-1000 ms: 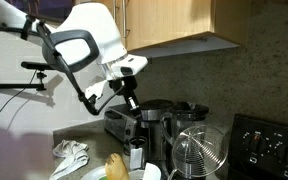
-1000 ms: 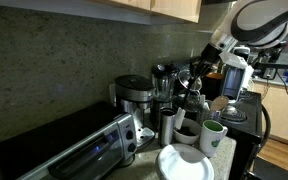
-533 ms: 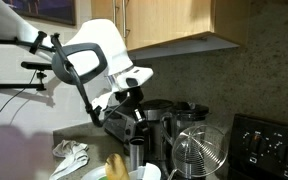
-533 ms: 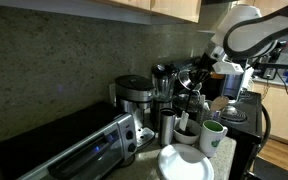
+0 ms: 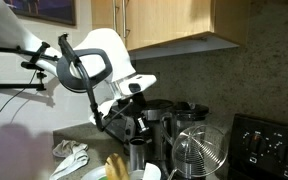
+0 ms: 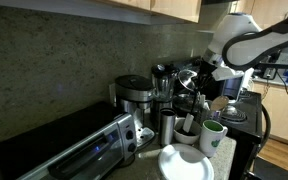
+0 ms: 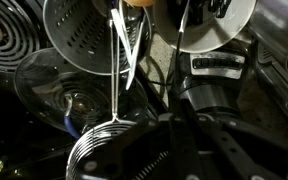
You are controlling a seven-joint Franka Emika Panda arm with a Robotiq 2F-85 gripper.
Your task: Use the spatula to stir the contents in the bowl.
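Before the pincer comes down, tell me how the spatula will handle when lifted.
The spatula looks white-headed and long-handled, probably stiff and light. The pincer holds it by the handle, with its head at the bowl.

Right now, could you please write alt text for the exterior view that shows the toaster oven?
In an exterior view, the robot arm reaches from the picture's right, its tool hanging in a dim, crowded kitchen. Below stand a steel cup, a white mug and the bowl, with a toaster oven at front left.

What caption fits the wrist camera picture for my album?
Wrist view down onto a steel cup, the white bowl and a wire-ribbed vessel.
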